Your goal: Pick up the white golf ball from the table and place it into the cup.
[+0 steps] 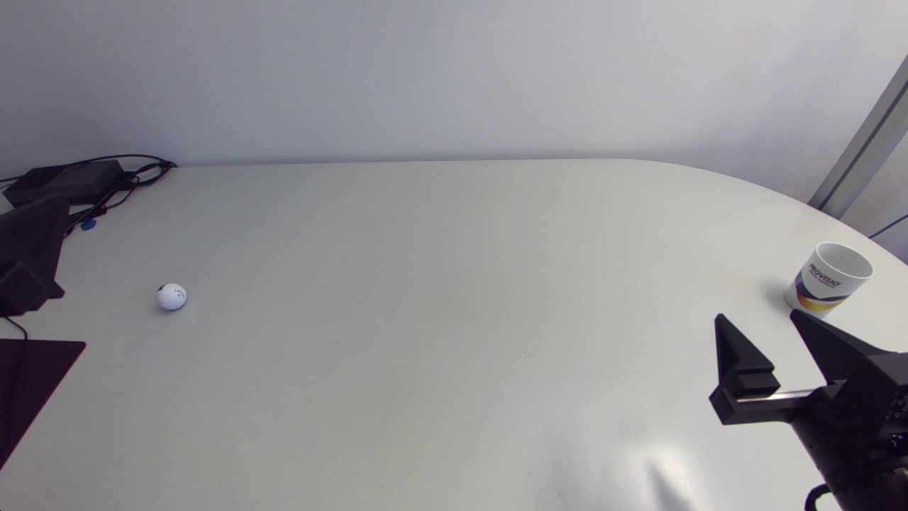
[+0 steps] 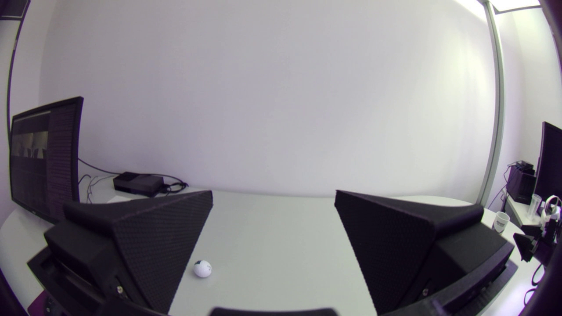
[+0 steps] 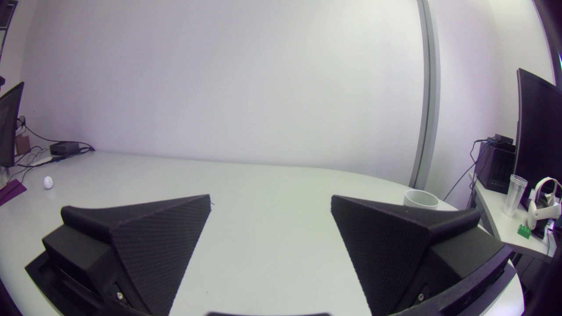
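Note:
The white golf ball (image 1: pixel 171 297) lies on the pale table (image 1: pixel 440 298) near its left side. A white cup (image 1: pixel 828 278) with a coloured print stands upright at the far right. My right gripper (image 1: pixel 757 318) is open just in front of the cup, nothing between its fingers. In the right wrist view this gripper (image 3: pixel 270 198) is open, the cup (image 3: pixel 420 199) ahead beside one finger, the ball (image 3: pixel 48 182) far off. My left gripper (image 2: pixel 273 195) is open; the ball (image 2: pixel 202 268) rests on the table well below and ahead of its fingers, untouched. The cup (image 2: pixel 500 221) shows far away.
A black box with cables (image 1: pixel 71 181) sits at the back left corner. A dark monitor (image 1: pixel 28 255) stands at the left edge, with a dark purple mat (image 1: pixel 35 383) in front of it. The table's edge curves round behind the cup.

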`<state>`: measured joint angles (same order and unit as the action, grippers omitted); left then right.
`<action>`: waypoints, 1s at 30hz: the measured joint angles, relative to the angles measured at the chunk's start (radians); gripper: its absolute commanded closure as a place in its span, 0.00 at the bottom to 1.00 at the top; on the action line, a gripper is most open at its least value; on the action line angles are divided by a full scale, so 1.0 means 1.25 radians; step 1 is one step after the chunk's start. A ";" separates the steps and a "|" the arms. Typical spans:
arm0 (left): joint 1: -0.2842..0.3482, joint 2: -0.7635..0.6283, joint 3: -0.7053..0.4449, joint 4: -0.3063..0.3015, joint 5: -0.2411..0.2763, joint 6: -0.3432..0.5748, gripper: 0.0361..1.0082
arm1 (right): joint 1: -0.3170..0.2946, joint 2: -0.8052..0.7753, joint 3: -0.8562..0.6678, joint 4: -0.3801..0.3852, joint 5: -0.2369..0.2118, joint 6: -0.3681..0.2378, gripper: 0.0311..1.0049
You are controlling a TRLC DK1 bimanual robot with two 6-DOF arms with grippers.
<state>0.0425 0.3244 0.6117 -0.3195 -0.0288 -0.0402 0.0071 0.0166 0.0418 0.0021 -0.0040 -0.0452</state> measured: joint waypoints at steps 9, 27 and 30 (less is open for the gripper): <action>0.081 0.257 0.143 -0.113 0.049 -0.069 0.01 | 0.000 0.000 0.000 0.000 0.000 0.000 0.04; 0.240 0.583 0.221 -0.181 0.260 -0.116 0.01 | 0.000 0.000 0.000 0.000 0.000 0.000 0.04; 0.248 0.631 0.244 -0.181 0.243 -0.116 0.01 | 0.000 0.000 0.000 0.000 0.000 0.000 0.04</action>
<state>0.3527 1.1133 0.9165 -0.5457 0.2749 -0.1852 0.0067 0.0166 0.0418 0.0021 -0.0036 -0.0452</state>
